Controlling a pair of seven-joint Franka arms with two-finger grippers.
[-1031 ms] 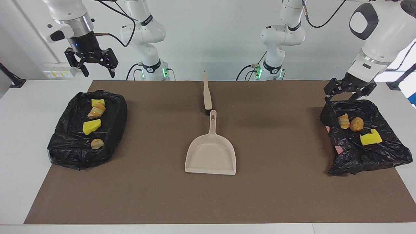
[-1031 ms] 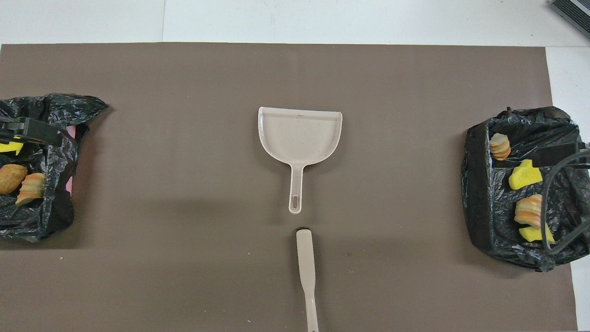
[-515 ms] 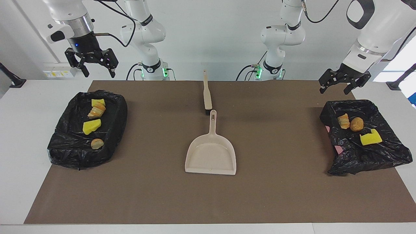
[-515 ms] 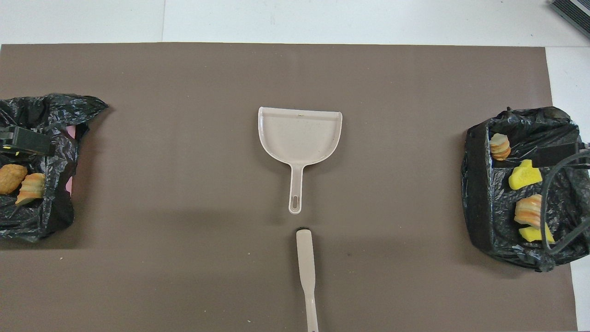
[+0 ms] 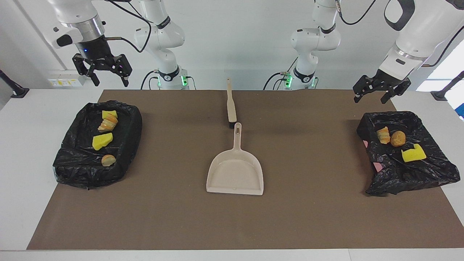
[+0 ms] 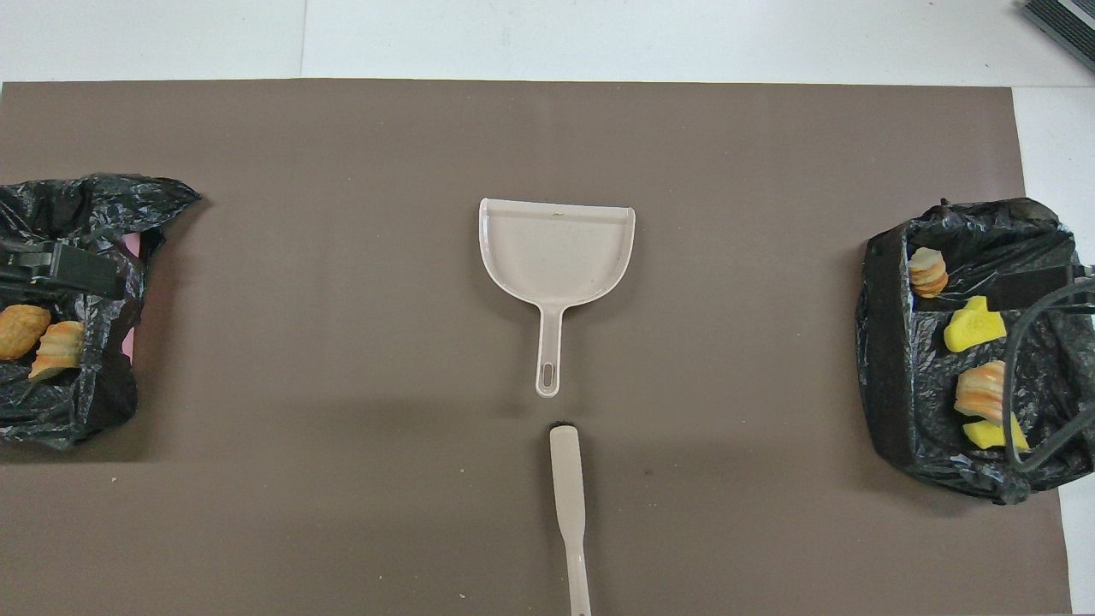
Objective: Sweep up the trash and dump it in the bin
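The beige dustpan (image 5: pixel 235 170) (image 6: pixel 556 257) lies empty at the mat's middle. The brush (image 5: pixel 231 105) (image 6: pixel 569 505) lies just nearer the robots, in line with the pan's handle. Trash sits in two black-bagged bins. The bin (image 5: pixel 72 159) (image 6: pixel 881 342) at the right arm's end holds yellow sponge chunks (image 5: pixel 102 140) and rolls (image 5: pixel 108 124). The bin (image 5: pixel 402 174) (image 6: pixel 85 402) at the left arm's end holds rolls (image 5: pixel 383 135) and a sponge chunk (image 5: pixel 413 154). My left gripper (image 5: pixel 370 98) hangs open and empty above its bin. My right gripper (image 5: pixel 110 81) waits open and empty above the other.
A brown mat (image 5: pixel 308 217) covers most of the white table. Two further arm bases (image 5: pixel 166 72) stand at the robots' edge. A cable (image 6: pixel 1026 376) loops over the bin at the right arm's end in the overhead view.
My left gripper has risen and shifted slightly, still open and empty. The right arm, dustpan, brush and trash have not moved.
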